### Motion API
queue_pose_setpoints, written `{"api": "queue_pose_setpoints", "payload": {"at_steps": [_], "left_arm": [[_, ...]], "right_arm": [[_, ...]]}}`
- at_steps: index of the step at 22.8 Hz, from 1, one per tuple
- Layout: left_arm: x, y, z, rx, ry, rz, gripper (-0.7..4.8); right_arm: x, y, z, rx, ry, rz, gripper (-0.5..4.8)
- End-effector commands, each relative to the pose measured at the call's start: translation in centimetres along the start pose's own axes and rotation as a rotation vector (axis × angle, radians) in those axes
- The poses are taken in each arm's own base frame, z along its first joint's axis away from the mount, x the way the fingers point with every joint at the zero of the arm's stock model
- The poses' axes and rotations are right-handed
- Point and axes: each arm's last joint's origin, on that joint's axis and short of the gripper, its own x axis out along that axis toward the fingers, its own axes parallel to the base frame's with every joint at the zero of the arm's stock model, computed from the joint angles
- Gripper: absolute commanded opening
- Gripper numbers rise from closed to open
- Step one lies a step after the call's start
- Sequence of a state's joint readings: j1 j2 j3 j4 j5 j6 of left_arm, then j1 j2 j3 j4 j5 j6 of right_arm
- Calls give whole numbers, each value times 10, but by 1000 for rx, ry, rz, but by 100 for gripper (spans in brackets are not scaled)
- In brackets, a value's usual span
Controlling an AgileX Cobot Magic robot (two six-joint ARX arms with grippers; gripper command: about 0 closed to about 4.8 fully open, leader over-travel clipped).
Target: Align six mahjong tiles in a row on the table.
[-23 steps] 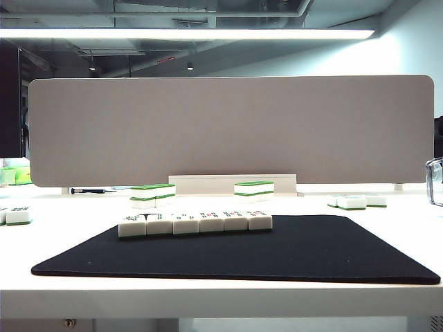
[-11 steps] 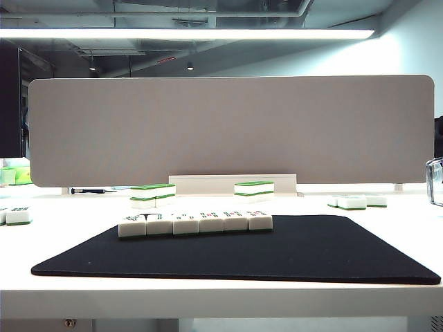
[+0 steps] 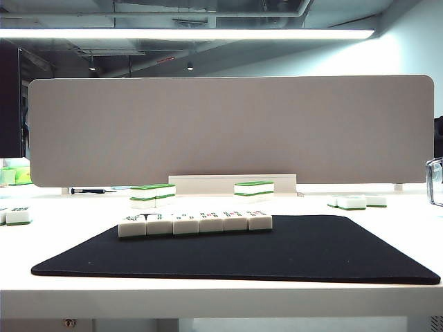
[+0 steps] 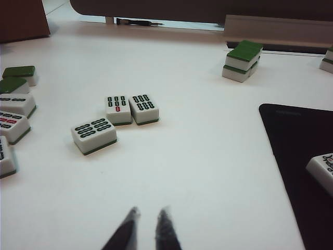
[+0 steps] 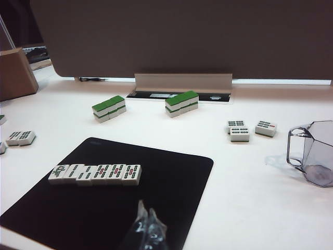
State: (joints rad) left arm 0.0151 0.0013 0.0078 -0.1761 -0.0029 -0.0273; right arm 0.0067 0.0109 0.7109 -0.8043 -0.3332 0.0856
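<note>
White desk (image 3: 415,235) and black mat (image 3: 277,252) carry six mahjong tiles (image 3: 195,223) touching in one row near the mat's far edge. Left gripper (image 4: 148,219) hangs over bare desk, fingers nearly together, empty. Right gripper (image 5: 144,214) is held back high, short of the mat, fingertips together, empty. Any low sweep by that arm could knock the row crooked.

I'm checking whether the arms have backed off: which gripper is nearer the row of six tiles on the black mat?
Right. The right gripper is held back high, short of the black mat and well away from the row of six tiles. The left gripper is off the mat, over bare table.
</note>
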Motion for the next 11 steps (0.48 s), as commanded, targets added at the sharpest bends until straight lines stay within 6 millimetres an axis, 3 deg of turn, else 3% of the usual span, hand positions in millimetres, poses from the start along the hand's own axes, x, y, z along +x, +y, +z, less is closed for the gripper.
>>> {"api": "queue_pose_setpoints", "payload": {"at_steps": [1,7,11], "left_arm": [[0,0,-1,-3,12,-8,50],[0,0,-1,-3,12,-8,49],[0,0,-1,-3,12,-8,49]], "right_arm": [[20,-8,-14,21,-15,1,-1],[53,-22,-36,40,-96,2,-1],[71,-34,-60,53,-91,-136,-1]]}}
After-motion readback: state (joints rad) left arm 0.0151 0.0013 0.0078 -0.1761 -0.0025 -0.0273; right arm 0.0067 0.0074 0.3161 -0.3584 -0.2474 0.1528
